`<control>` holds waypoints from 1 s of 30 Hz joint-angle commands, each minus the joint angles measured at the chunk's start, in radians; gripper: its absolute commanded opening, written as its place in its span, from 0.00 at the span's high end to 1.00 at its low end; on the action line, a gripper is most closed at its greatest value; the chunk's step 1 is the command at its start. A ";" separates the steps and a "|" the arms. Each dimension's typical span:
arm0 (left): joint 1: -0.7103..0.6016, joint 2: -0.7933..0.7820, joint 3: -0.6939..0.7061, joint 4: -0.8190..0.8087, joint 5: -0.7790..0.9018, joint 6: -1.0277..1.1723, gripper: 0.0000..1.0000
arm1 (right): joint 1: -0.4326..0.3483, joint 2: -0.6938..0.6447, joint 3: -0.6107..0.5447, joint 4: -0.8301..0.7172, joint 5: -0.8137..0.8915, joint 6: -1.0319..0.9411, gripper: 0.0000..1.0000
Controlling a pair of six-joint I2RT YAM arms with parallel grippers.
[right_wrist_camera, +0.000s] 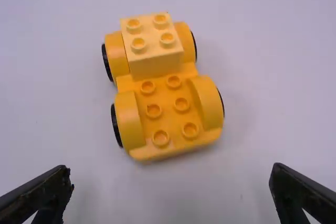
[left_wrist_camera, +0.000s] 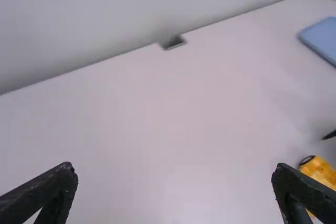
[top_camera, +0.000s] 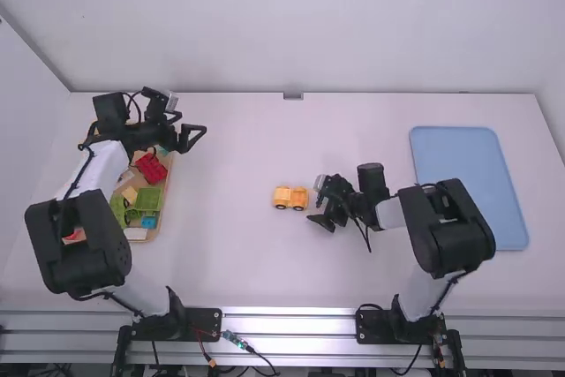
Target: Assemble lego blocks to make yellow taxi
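High view: right gripper [top_camera: 315,209] low over the white table [top_camera: 234,262], just beside the yellow car [top_camera: 290,204], fingertips toward it, apart from it. Right wrist view, the right gripper [right_wrist_camera: 170,187] has its two fingers spread wide, one at each lower corner, bare table between them. Car sits past the fingertips, upright on its black wheels, untouched by either finger. Car base is orange-yellow, with rounded fenders at both ends; a paler yellow block [right_wrist_camera: 152,40] with four studs is seated on the end farther from the fingers. Six studs are exposed on the base, nearer end

Left gripper [top_camera: 193,124], high view: up at the far left of the table, by the far end of the brown tray [top_camera: 165,187]. Left wrist view, the left gripper [left_wrist_camera: 175,182] has its fingers spread wide too, with plain table between them; part of the car shows behind one finger, well apart on the table

Tray, high view, partly under the left arm: red block [top_camera: 152,168], green block [top_camera: 148,199], blue block [top_camera: 148,222]. Blue mat [top_camera: 468,183] lies at right side of the table, beyond the right arm
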 commanded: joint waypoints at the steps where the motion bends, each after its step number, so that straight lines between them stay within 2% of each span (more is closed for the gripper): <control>1: -0.011 -0.009 0.031 -0.036 -0.179 -0.009 0.01 | 0.000 -0.091 -0.016 -0.039 0.155 0.004 0.01; 3: -0.013 -0.009 0.034 -0.070 -0.257 -0.007 0.01 | 0.000 -0.167 -0.016 -0.079 0.236 0.063 0.01; 8: -0.006 -0.009 0.028 -0.080 -0.280 -0.008 0.01 | 0.002 -0.289 0.001 -0.052 0.410 0.253 0.01; 15: -0.012 -0.009 0.002 -0.079 -0.274 -0.040 0.01 | -0.011 -0.327 0.000 -0.008 0.473 0.345 0.00; 18: -0.011 -0.009 0.002 -0.076 -0.394 -0.203 0.01 | -0.010 -0.327 0.000 0.034 0.536 0.445 0.01; 20: -0.011 -0.009 0.002 -0.082 -0.574 -0.371 0.01 | -0.010 -0.327 0.000 0.056 0.565 0.477 0.01; 22: -0.011 -0.008 0.002 -0.104 -0.662 -0.397 0.01 | -0.010 -0.327 0.006 0.049 0.562 0.476 0.01; 24: -0.011 -0.003 0.002 -0.108 -0.708 -0.411 0.01 | -0.010 -0.327 0.033 -0.002 0.539 0.475 0.01; 25: -0.011 0.004 0.002 -0.105 -0.750 -0.446 0.01 | -0.010 -0.327 0.061 -0.053 0.525 0.477 0.01; 26: -0.011 0.019 0.004 -0.109 -0.838 -0.514 0.01 | -0.011 -0.327 0.123 -0.170 0.497 0.476 0.01; 27: -0.011 0.021 0.005 -0.111 -0.848 -0.523 0.01 | -0.011 -0.327 0.132 -0.187 0.494 0.476 0.01; 28: -0.011 0.037 0.010 -0.128 -0.925 -0.595 0.01 | -0.010 -0.327 0.206 -0.322 0.485 0.476 0.01; 30: 0.004 0.057 0.029 -0.171 -0.966 -0.686 0.01 | -0.010 -0.327 0.301 -0.490 0.490 0.496 0.01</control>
